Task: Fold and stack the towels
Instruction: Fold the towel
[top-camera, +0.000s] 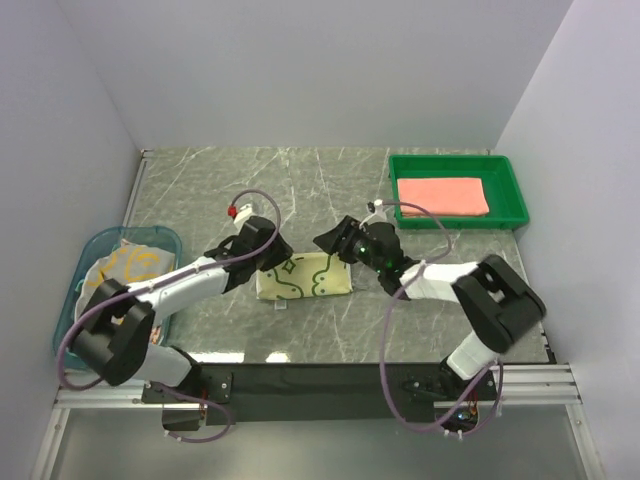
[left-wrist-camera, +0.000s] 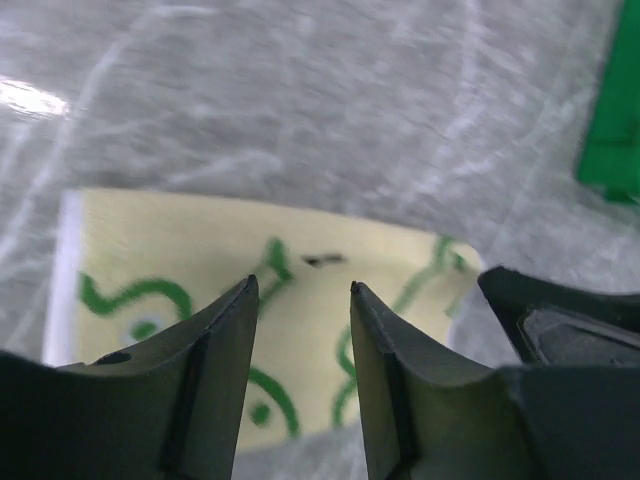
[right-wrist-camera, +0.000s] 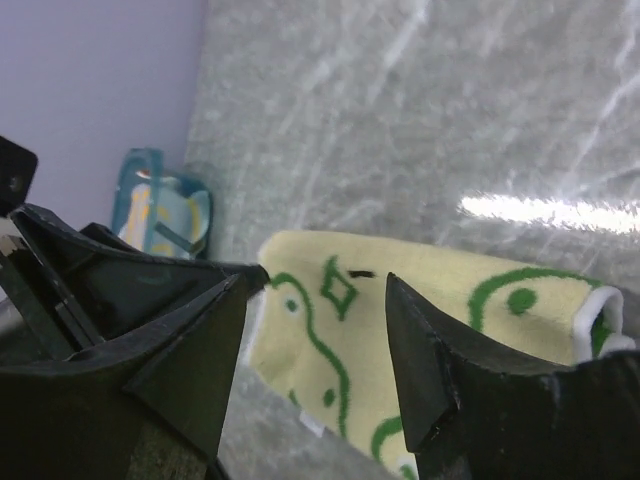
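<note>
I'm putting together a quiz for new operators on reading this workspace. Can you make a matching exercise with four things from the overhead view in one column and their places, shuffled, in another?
Things
1. pale yellow towel
2. salmon-pink towel
3. blue basket
4. green tray

Places
A. far right part of the table
B. left edge of the table, with cloths inside
C. inside the green tray
D. lying folded on the bare table, in the middle

Pairs: 1-D, 2-C, 3-B, 4-A
</note>
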